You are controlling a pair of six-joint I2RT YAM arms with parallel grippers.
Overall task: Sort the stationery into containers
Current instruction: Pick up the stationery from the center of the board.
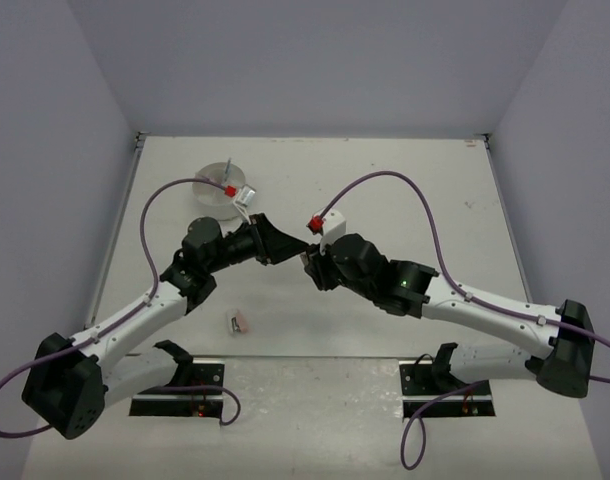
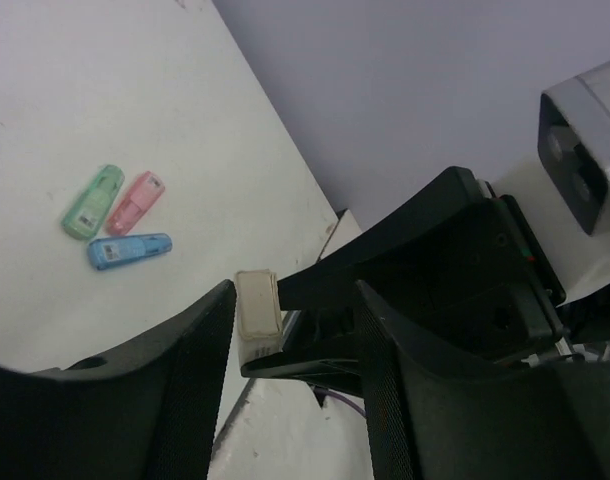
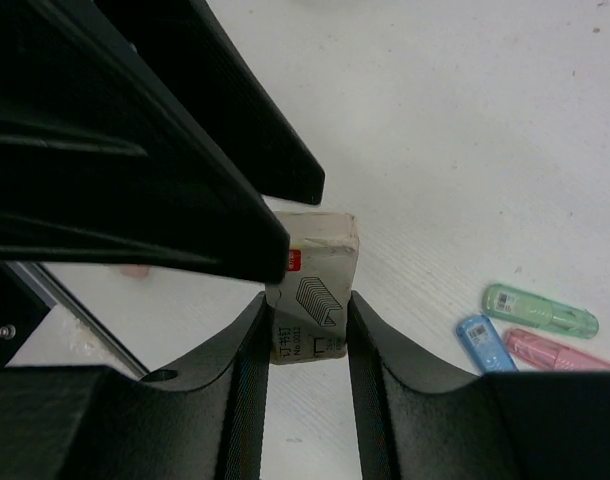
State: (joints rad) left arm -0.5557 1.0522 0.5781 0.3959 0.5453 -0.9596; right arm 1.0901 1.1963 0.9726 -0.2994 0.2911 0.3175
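Far left on the bench (image 1: 405, 170): white dish (image 1: 207, 183), well apart from both tools. Centre: left tool (image 2: 293, 320) spread apart around a small box (image 3: 313, 280), against 1 finger, a gap at the other. Right tool (image 3: 307, 325) clamped on that same box. Beyond, lying close together on the bench: green capsule (image 3: 540, 310), blue capsule (image 3: 485, 343), pink capsule (image 3: 560, 350).

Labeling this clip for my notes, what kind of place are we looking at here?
Probably a robotics lab test booth: a white table boxed in by plain lavender walls, with the left arm and right arm bolted at its near edge, trailing purple cables.
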